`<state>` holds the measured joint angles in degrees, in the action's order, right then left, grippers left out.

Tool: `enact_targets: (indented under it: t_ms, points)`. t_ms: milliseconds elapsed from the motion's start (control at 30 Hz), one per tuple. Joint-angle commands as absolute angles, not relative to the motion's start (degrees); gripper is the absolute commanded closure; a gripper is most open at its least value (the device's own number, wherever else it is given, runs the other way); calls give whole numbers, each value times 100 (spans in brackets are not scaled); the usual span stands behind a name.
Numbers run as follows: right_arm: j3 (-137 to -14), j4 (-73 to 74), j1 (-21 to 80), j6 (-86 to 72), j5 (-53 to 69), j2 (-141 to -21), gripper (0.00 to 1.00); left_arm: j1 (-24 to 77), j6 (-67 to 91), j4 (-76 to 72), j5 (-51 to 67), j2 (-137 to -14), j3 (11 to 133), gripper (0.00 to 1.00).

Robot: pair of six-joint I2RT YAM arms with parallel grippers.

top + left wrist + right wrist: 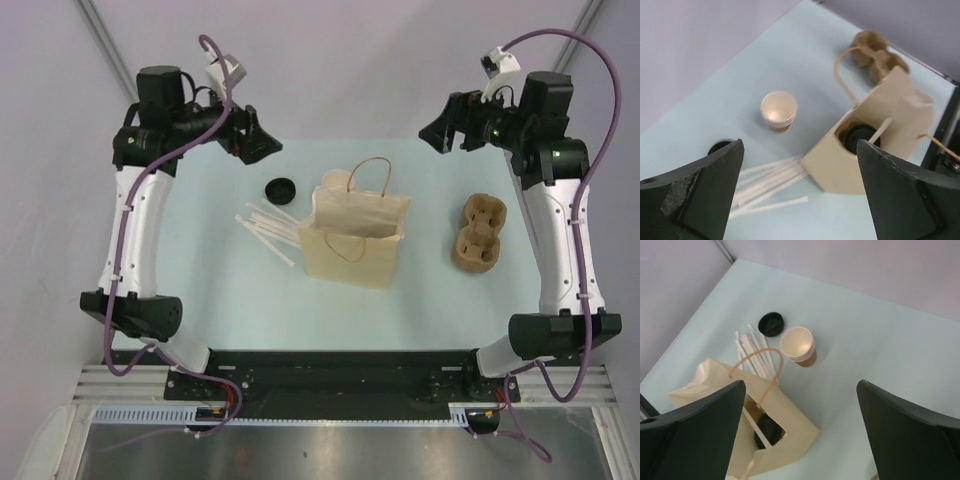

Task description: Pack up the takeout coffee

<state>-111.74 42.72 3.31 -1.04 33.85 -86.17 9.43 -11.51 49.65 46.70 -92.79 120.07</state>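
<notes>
Wide-spread black fingers (700,195) frame each wrist view: my left gripper (799,165) stands open with nothing between its jaws, and my right gripper (801,405) is just as open and empty. Both hang above the counter (230,300), out past the far corners of the paper bag (350,255). That bag stands upright mid-counter with its mouth open. The takeout coffee (856,137) sits down inside it with only its round black lid showing, and a white straw (880,129) leans out across the opening. Just behind the bag stands the stack of lidless cups (799,345), and the loose black lid (281,189) lies near it, toward the bag's left-arm side. The loose straws (268,225) lie fanned just beside the bag on that same side. The cardboard cup carrier (480,232) rests well apart on the bag's right-arm side.
</notes>
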Motion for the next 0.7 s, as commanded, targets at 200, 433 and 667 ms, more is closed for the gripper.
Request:
enact_targets:
  t_ms: [200,433,667]
  points:
    - [-8843,4719,-439,623,2910,-7859,0,167,-1142,5714,3033,-8300,9751,0]
    - [-8008,4851,-483,888,2716,-7191,0,123,-1310,5002,2356,-7138,7358,0]
    - [-7690,4729,-483,853,2646,-6847,0,106,-1169,4764,2136,-6741,6714,0]
